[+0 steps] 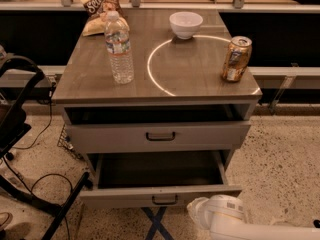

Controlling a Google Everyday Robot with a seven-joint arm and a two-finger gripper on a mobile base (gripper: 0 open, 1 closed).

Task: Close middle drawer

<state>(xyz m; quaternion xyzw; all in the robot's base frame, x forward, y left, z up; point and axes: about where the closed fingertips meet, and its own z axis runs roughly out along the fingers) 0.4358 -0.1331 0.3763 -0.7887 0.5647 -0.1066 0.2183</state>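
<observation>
Floor (280,154): one gripper (218,214), perhaps, beside drawer (125,198)

The grey-brown wood-look cabinet top (187,81) carries a thin white ring marked on its surface. A clear plastic water bottle with a white cap (119,46) stands upright left of the ring. Behind it, at the back left corner, lies a crumpled yellow snack bag (101,9). A small white bowl (186,24) sits on the ring's far edge. A gold drink can (236,59) stands upright near the right edge, just inside the ring. The robot's white gripper (207,213) is low at the frame's bottom, right of centre, below the cabinet top.
</observation>
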